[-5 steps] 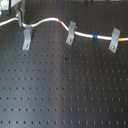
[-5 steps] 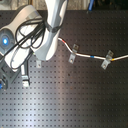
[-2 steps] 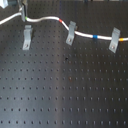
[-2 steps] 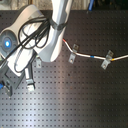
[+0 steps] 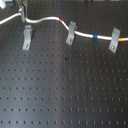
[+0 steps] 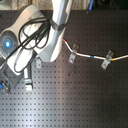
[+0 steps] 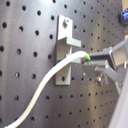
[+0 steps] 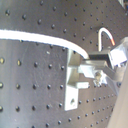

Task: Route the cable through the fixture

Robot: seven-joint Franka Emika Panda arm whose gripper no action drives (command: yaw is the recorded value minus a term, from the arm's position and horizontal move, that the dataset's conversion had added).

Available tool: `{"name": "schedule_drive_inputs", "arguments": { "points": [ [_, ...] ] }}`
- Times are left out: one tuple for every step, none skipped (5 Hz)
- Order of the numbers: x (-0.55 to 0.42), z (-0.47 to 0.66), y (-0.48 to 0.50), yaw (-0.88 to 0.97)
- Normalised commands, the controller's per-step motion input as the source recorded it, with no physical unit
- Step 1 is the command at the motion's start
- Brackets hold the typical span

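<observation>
Cable [image 7: 47, 82] pinched between fingers [image 7: 111, 56] just beside the fixture [image 7: 65, 47].

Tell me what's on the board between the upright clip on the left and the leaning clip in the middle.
In the first exterior view, only the cable spans above bare perforated board between the fixture and the middle leaning clip, its red band near the latter.

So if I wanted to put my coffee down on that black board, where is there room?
The wide stretch of board below the three clips in the first exterior view is bare. Crowded is the strip along the cable, from the fixture past the middle clip to the far clip, and around the fingers at the fixture.
</observation>
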Motion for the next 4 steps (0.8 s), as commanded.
{"name": "schedule_drive_inputs", "arguments": {
  "points": [
    [0.109,0.05,0.199,0.34],
    [0.024,0.00,0.022,0.00],
    [-0.159,0.24,0.183,0.69],
    [-0.118,0.16,0.156,0.75]
  ]
}}
